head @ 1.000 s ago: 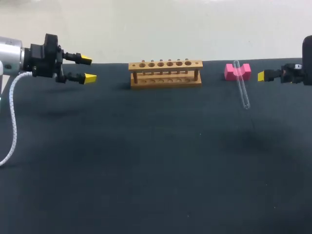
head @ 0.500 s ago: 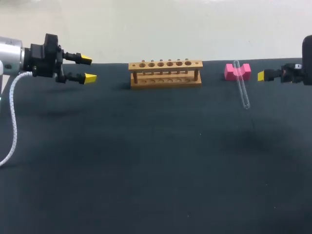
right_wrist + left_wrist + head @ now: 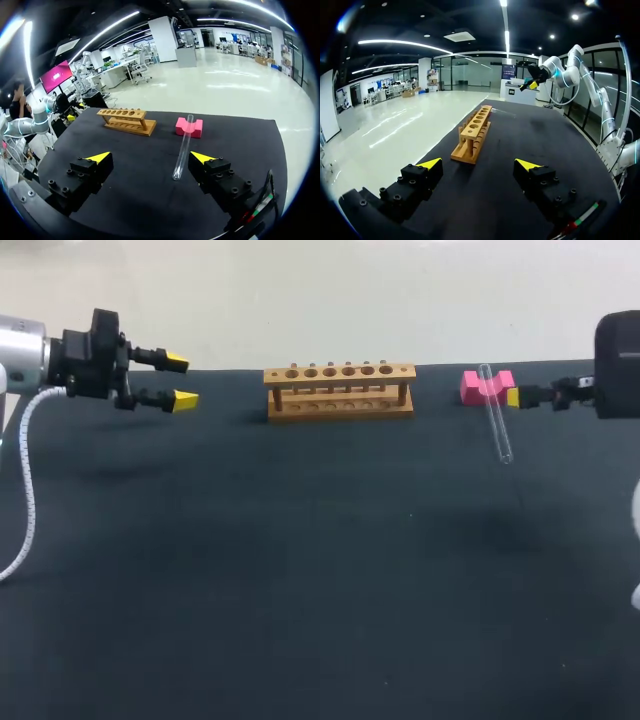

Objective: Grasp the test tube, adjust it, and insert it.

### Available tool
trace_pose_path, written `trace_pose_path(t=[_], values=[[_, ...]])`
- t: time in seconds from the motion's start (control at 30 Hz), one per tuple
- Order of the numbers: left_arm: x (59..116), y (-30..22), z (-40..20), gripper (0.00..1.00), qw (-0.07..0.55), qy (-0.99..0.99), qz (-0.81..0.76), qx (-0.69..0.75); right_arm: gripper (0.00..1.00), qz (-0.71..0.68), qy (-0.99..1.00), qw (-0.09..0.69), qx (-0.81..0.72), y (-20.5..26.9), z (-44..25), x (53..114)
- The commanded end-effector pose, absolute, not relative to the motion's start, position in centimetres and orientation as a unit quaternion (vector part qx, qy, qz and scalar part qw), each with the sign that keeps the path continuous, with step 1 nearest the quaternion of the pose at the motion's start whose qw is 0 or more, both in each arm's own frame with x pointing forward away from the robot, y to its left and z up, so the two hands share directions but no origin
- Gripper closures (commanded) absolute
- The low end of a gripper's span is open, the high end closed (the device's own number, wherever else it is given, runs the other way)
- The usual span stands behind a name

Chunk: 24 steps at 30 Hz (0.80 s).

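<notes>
Near pink block (image 3: 472, 390) | right hand (image 3: 150, 158) moved nearer test tube (image 3: 497, 425), wide | left hand (image 3: 181, 380) wide

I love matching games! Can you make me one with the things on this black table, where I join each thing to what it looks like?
Things:
1. test tube
2. wooden rack
3. pink block
4. left hand

What it looks like:
A. yellow tips, open, holding nothing
B. a row of empty holes along the top
C. clear glass, lying slanted
D. a notch on top, propping something up

Right pairs: 1-C, 2-B, 3-D, 4-A.
</notes>
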<state>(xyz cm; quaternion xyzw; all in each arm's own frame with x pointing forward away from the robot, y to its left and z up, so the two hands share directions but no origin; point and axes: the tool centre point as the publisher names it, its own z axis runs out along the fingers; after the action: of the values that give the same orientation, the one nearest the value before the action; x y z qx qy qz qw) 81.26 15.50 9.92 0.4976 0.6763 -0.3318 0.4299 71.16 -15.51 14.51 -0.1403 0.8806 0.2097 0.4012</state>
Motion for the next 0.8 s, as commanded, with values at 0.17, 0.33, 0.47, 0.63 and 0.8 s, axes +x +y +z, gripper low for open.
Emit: trace_pose_path(t=[0.17,0.33,0.47,0.63,0.8], values=[[81.0,15.5,9.8,0.0,0.433,0.676,-0.33,0.497,0.0,-0.009,0.899,0.437,-0.021,-13.5,13.7,73.0],[81.0,15.5,9.8,0.0,0.433,0.676,-0.33,0.497,0.0,-0.056,0.897,0.439,0.008,-12.8,13.4,73.8],[81.0,15.5,9.8,0.0,0.433,0.676,-0.33,0.497,0.0,-0.076,0.894,0.441,0.024,-12.3,13.0,74.2],[81.0,15.5,9.8,0.0,0.433,0.676,-0.33,0.497,0.0,-0.089,0.899,0.428,0.037,-11.8,12.7,74.7],[81.0,15.5,9.8,0.0,0.433,0.676,-0.33,0.497,0.0,-0.089,0.899,0.428,0.037,-11.8,12.7,74.7]])
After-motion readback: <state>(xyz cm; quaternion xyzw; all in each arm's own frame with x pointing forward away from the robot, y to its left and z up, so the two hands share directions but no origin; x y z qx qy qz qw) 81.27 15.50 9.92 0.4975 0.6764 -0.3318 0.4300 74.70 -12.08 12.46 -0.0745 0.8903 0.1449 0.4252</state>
